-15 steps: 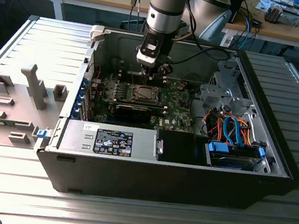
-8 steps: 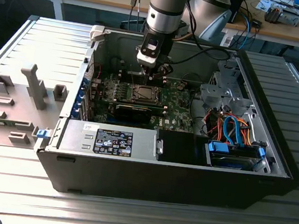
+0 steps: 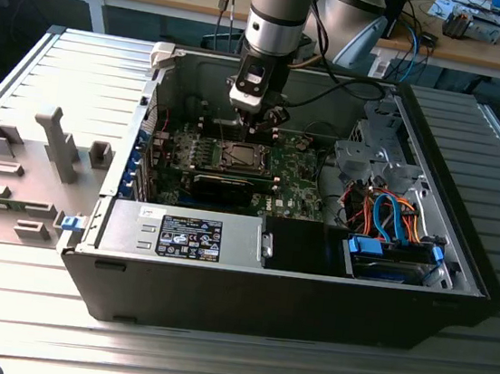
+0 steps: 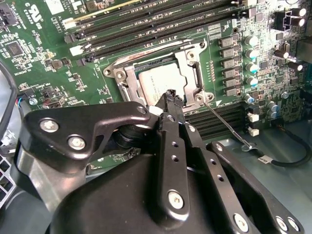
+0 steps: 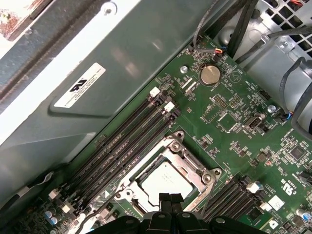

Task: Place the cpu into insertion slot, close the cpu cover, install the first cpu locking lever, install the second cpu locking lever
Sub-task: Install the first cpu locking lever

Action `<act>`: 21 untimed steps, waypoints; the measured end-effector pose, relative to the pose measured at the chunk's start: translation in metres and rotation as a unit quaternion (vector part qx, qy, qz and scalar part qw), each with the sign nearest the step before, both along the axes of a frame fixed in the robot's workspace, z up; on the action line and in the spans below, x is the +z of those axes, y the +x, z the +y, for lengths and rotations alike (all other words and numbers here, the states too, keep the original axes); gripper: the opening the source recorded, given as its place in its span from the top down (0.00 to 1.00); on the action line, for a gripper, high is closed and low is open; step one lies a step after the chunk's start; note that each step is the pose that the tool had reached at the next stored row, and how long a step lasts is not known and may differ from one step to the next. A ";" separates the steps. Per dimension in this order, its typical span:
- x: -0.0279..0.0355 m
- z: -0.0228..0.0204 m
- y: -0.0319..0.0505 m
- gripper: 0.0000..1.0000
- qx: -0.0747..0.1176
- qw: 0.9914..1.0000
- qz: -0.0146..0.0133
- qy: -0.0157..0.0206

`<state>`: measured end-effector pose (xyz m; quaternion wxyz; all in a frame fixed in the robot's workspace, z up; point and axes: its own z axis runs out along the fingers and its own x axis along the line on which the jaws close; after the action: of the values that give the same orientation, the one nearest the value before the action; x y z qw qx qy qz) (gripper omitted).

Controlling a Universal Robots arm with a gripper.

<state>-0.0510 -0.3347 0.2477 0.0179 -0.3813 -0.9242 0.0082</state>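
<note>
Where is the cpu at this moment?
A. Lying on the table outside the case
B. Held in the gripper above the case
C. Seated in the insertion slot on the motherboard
C: in the first wrist view the cpu lies flat in the insertion slot, framed by the silvery cpu cover, with the gripper at its edge.

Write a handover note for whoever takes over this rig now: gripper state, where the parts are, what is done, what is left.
The gripper: jaws shut, tips just above the cpu, nothing seen held.
The cpu sits in the insertion slot; the cpu cover lies flat around it.
Done: cpu placed, cover down.
Left: one locking lever sticks out unlatched; the second one cannot be judged.
</note>
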 end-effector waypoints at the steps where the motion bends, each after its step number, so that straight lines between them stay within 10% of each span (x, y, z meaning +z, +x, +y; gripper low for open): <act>1: 0.0000 0.0000 0.0000 0.89 0.001 1.000 0.000 0.000; 21: 0.0000 0.0000 0.0000 0.89 0.010 1.000 0.000 0.000</act>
<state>-0.0510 -0.3347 0.2477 0.0178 -0.3718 -0.9281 0.0083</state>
